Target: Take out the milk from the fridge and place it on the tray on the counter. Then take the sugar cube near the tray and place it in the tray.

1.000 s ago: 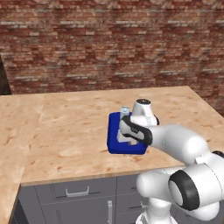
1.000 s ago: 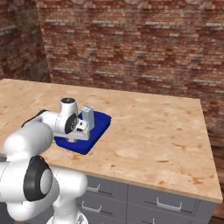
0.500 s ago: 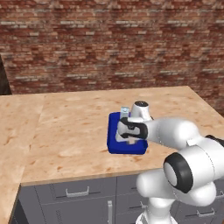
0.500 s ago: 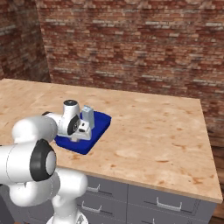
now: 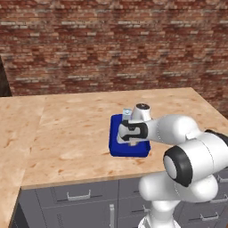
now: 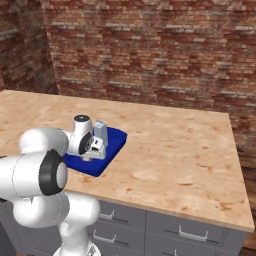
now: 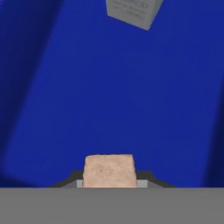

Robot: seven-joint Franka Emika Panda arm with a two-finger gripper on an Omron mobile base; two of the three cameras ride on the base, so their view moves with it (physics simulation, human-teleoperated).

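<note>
Tray [image 5: 116, 148] lying on counter [image 5: 67, 133], near front edge. Milk [image 6: 100, 134] standing upright inside tray, at far end; its base showing at top of hand view [image 7: 131, 12]. Gripper [image 7: 109, 180] hanging low over tray floor, fingers pinching sugar cube [image 7: 109, 171] between tips. Cube sitting above blue tray bottom, well apart from carton. Hand [image 5: 132, 131] poised just beside milk.

- The milk [image 5: 127, 113] is mostly in plain view beside the arm's wrist.
- The milk's top is cut off in the hand view.
- The fingers [image 7: 146, 177] barely show beside the sugar cube [image 7: 109, 169].
</note>
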